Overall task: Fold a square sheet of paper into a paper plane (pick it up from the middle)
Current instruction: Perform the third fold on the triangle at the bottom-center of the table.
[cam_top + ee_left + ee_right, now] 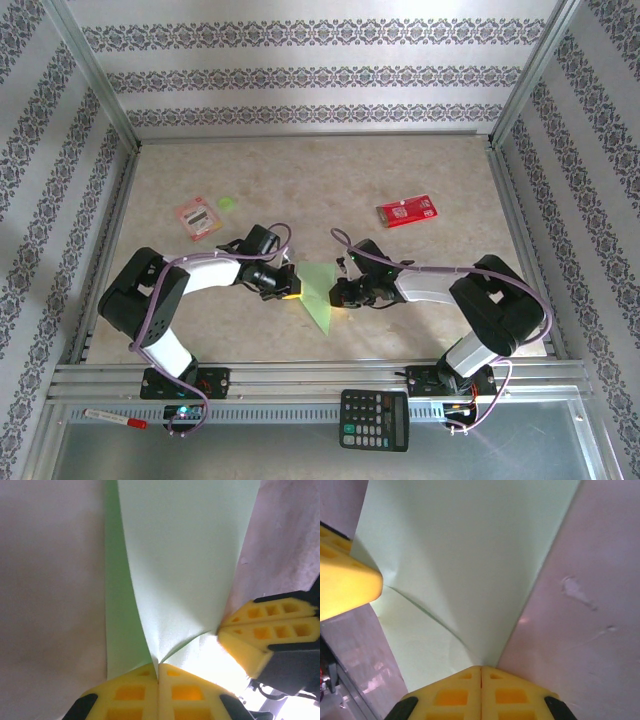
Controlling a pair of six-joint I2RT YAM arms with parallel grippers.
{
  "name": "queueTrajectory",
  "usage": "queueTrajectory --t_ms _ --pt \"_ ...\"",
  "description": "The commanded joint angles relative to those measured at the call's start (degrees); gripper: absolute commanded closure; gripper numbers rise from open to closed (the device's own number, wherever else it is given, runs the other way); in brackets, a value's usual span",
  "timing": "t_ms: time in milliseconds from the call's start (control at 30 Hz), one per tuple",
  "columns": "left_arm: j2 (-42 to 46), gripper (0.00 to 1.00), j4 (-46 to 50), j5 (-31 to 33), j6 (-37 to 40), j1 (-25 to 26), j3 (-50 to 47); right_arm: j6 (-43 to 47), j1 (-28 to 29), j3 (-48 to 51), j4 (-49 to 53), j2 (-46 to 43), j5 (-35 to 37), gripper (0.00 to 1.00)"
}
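Two robot arms meet over the near middle of a mottled beige table (430, 170). Between them is a thin light-green sheet of paper (320, 290), creased into a narrow wedge that tapers toward the arm bases. The left gripper (290, 292) sits at the sheet's left edge. In its wrist view, the left gripper (158, 677) has its yellow foam pads pressed flat together, and the paper (185, 555) puckers into their seam. The right gripper (343, 294) closes in from the opposite edge, well short of the wedge's tip. In the right wrist view, its pads (455, 695) are likewise shut tight, and a fold of the paper (465, 545) runs down into the join. One of the left gripper's pads (345, 587) touches the sheet just beside it. Farther back on the table lie a red-and-white printed packet (407, 211), an orange packet (198, 217) and a small round green disc (226, 203). All three are well apart from the sheet.
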State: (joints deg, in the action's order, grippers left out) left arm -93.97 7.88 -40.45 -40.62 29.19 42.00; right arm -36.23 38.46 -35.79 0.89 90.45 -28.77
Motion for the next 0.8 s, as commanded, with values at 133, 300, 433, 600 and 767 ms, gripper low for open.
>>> queueTrajectory --t_ms 133,300,433,600,767 --pt "9.63 1.00 -0.83 6.93 -14.40 1.61 -3.87 6.69 3.57 -4.46 12.96 -8.48 10.18 0.77" --pt "11.72 1.00 1.97 8.50 -19.71 2.80 -2.50 4.07 11.86 -4.54 11.04 -11.59 20.12 0.70" --pt "11.93 1.00 4.08 8.71 -21.98 2.98 -0.95 1.24 18.25 -4.29 7.54 -11.45 28.37 0.67" --pt "10.62 1.00 5.17 7.41 -23.07 2.99 0.64 -1.60 24.10 -5.50 5.92 -8.25 37.89 0.64" --pt "9.65 1.00 4.69 6.53 -23.96 2.90 1.17 -3.30 27.24 -7.63 6.65 -4.06 43.86 0.61"
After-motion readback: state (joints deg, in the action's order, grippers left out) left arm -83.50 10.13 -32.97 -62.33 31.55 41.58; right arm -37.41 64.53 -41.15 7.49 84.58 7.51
